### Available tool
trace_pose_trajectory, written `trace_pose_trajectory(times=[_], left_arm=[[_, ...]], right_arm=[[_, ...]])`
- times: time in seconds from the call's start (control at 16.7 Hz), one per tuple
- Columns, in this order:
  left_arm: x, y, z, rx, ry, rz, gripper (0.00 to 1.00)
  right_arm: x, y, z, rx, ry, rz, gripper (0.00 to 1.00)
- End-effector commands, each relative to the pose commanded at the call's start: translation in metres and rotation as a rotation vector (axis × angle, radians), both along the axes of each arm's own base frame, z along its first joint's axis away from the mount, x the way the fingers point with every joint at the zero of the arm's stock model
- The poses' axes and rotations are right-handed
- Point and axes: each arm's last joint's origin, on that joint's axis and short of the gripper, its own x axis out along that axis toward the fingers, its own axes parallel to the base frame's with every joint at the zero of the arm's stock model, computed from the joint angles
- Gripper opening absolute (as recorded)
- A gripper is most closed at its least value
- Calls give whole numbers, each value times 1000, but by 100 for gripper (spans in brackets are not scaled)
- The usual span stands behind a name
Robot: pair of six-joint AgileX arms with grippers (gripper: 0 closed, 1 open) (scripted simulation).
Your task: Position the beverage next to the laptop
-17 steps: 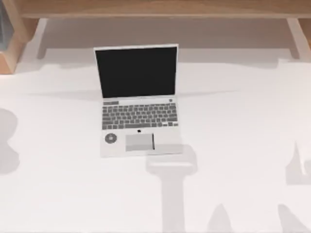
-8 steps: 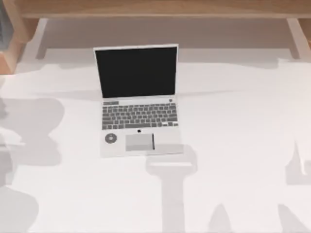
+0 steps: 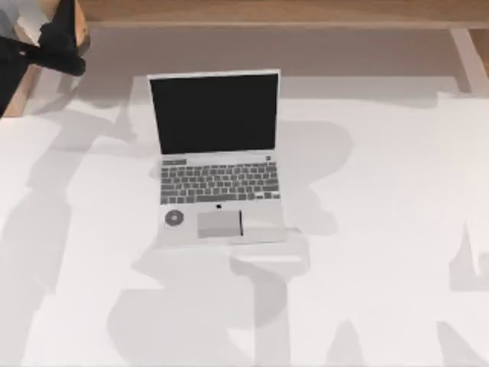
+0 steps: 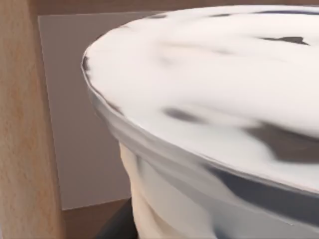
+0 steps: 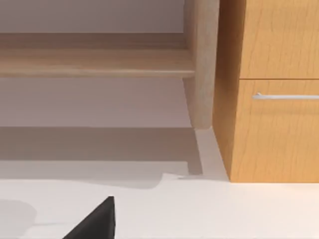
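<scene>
The beverage (image 4: 209,114) sits close under the left wrist camera, beside a wooden upright, so it is well off from the laptop (image 3: 218,160), which is open mid-table. The left arm (image 3: 46,42) reaches far beyond the laptop's left rear corner; I cannot tell its finger state. Placement is not yet done.

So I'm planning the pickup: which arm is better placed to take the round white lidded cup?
Left, probably. Its dark gripper sits at the table's far left corner, and the left wrist view shows the round white lidded cup looming very close. The right wrist view faces a wooden drawer cabinet, away from the silver-white laptop.
</scene>
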Motion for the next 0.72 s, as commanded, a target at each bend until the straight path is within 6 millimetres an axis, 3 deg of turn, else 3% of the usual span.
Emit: trace_pose_trajectory(times=[0.24, 0.42, 0.72], left_arm=[[8, -102, 27, -116, -22, -46, 0], [-3, -181, 36, -205, 24, -47, 0], [-46, -294, 18, -252, 185, 41, 0]], right_arm=[[0, 0, 0, 0, 0, 0, 100], [0, 0, 0, 0, 0, 0, 100], [0, 0, 0, 0, 0, 0, 100]])
